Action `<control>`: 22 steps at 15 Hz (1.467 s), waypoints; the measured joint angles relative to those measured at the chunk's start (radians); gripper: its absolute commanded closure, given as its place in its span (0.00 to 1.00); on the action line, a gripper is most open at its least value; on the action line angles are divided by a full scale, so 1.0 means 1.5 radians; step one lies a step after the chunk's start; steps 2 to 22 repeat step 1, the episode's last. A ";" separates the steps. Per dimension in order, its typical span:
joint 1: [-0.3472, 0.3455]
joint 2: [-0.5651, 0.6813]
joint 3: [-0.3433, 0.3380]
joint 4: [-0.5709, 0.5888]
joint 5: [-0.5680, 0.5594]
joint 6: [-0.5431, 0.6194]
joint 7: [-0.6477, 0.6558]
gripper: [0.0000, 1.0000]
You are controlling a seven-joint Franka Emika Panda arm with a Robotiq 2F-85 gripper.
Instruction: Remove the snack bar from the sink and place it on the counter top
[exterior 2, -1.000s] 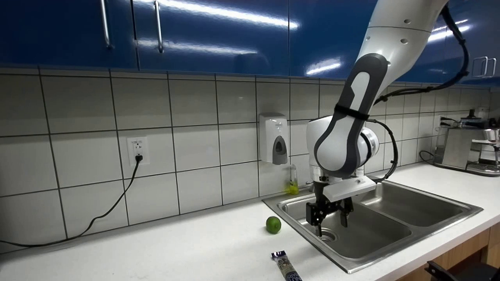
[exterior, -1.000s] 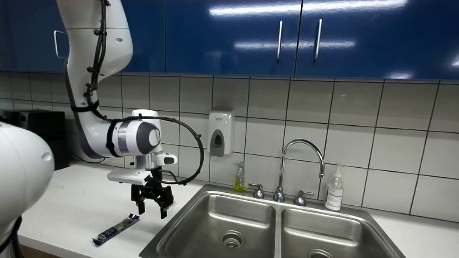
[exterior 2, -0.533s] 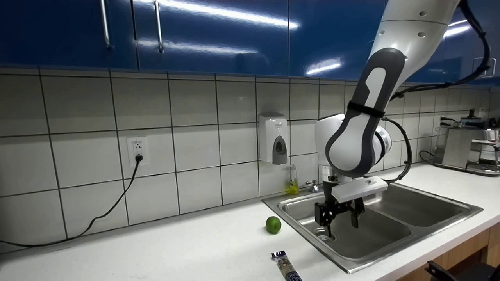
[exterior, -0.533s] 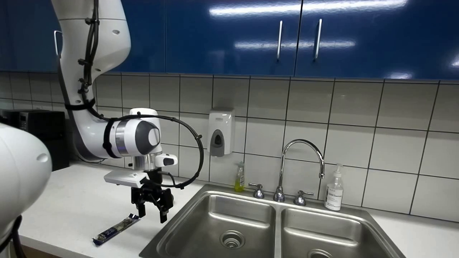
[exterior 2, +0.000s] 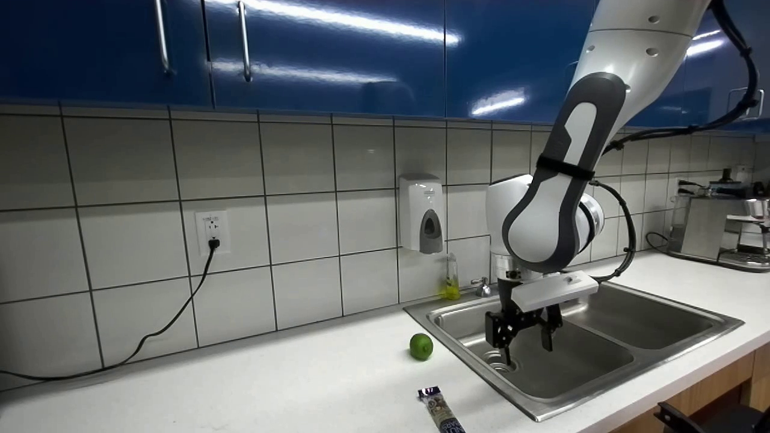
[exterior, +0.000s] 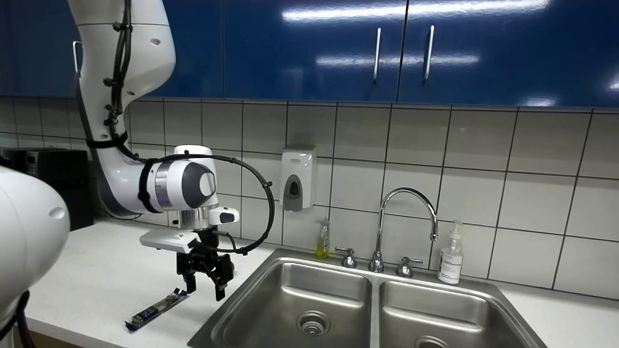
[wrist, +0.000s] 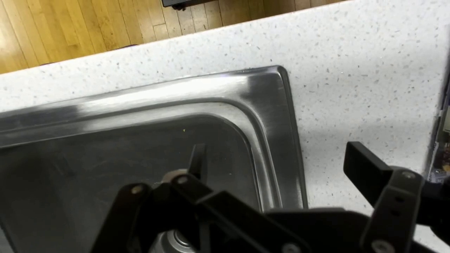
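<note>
Bar (exterior: 157, 309) lies on the counter (exterior: 106, 270), near the sink (wrist: 279, 123), and there's the gripper (exterior: 206, 290) hanging above: fingers (wrist: 367, 175) spread wide, one against sink, one against counter in the wrist view! Green fruit (exterior 2: 421, 347) sits nearby.

White streaks of glare across the blue cabinets (exterior: 309, 38), bright sheen along the steel sink (wrist: 168, 92)

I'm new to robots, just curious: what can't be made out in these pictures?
Snack bar: mostly cut off by the right edge in the wrist view.
Drain: partly covered by the end effector in the wrist view.
Sink: near side cut off by the bottom edge in an exterior view.
Pump bottle: label print too small to read in an exterior view.
</note>
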 measured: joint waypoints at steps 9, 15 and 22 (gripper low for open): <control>0.000 0.000 0.000 0.000 0.000 0.000 0.000 0.00; 0.000 0.000 0.000 0.000 0.000 0.000 0.000 0.00; 0.000 0.000 0.000 0.000 0.000 0.000 0.000 0.00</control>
